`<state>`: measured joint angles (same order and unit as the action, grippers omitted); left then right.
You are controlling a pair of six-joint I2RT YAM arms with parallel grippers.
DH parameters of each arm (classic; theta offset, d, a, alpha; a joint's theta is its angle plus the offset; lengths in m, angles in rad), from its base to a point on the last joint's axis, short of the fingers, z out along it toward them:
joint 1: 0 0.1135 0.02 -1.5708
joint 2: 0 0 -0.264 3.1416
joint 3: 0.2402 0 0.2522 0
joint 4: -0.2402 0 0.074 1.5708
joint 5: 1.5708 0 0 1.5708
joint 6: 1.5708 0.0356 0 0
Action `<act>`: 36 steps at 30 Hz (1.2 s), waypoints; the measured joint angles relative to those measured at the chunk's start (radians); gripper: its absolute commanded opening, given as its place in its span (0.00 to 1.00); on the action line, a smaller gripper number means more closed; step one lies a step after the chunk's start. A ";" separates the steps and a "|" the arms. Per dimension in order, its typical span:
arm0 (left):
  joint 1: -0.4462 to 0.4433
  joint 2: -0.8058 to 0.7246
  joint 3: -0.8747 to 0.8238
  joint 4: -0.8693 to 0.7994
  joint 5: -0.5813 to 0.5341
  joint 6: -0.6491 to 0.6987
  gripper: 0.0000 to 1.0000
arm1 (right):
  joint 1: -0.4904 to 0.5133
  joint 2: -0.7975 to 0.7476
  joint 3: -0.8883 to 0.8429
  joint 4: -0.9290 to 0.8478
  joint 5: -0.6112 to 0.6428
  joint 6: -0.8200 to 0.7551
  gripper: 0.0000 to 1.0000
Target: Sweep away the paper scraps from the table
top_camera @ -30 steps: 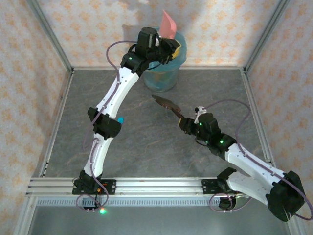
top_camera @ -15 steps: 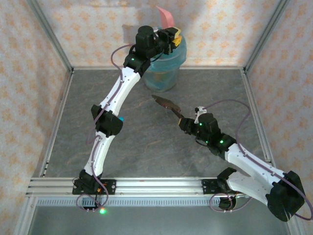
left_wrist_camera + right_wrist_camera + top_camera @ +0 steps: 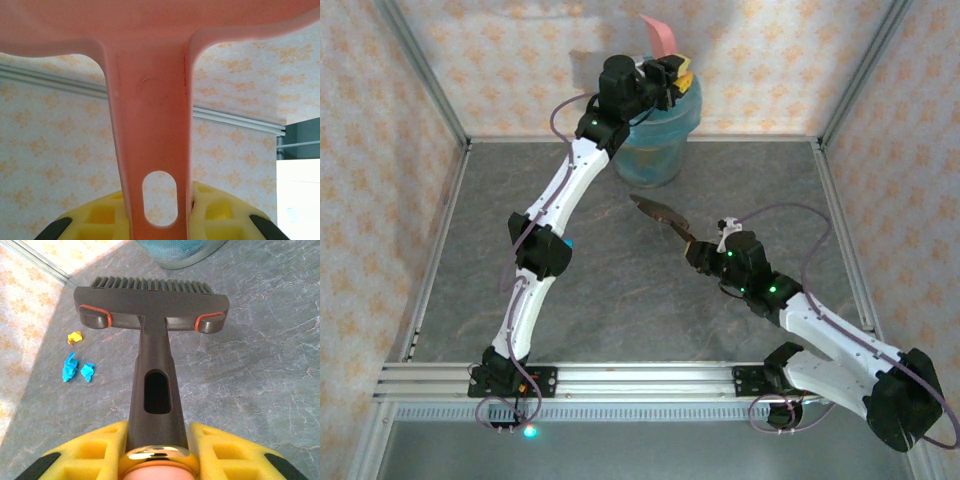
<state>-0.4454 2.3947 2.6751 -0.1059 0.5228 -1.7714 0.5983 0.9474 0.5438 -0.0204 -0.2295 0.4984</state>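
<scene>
We count two arms, each with something in its grip. The left claw (image 3: 672,75) is clenched on the handle of the one pink dustpan (image 3: 660,38). It holds the pan in the air above the single translucent blue bin (image 3: 655,150), which stands at the far edge of the counter (image 3: 620,310), about at its middle. In the left wrist view, the left claw's two yellow pads (image 3: 100,220) sit on either side of the pink handle, and the pan's broad part fans out across the top against the patterned wall.

The right claw (image 3: 705,252) is closed on the handle of the one dark brush (image 3: 658,212), near the middle of the counter. In the right wrist view, the brush (image 3: 152,305) points its row of bristles toward the bin at the far edge. We cannot tell whether the bristles touch the counter.

We count three paper scraps in the right wrist view: one orange (image 3: 74,337) and two blue (image 3: 69,367) (image 3: 88,371). All three lie on the bare counter to the left of the brush head and apart from it. The two blue ones lie just beside each other, and the orange one lies a little farther toward the far edge. From above we make out one cyan scrap (image 3: 566,243) in the left half of the counter, right against the left arm's elbow.
</scene>
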 measured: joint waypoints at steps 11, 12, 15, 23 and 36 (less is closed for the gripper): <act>-0.050 -0.034 -0.004 -0.132 0.073 0.184 0.00 | 0.000 0.006 0.000 0.000 0.000 0.000 0.00; -0.056 -0.052 -0.010 -0.171 0.077 0.222 0.00 | 0.000 0.006 0.000 0.000 0.000 0.000 0.00; -0.082 -0.120 -0.021 -0.298 0.091 0.340 0.00 | 0.000 0.006 0.000 0.000 0.000 0.000 0.00; -0.203 -0.445 -0.207 -0.575 0.074 0.702 0.00 | 0.000 0.006 0.000 0.000 0.000 0.007 0.00; -0.233 -1.041 -1.056 -0.821 -0.262 1.034 0.00 | -0.005 0.006 0.000 0.000 0.000 0.008 0.00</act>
<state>-0.6781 1.3533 1.6188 -0.9264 0.2604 -0.7372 0.5934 0.9539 0.5438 -0.0200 -0.2291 0.5060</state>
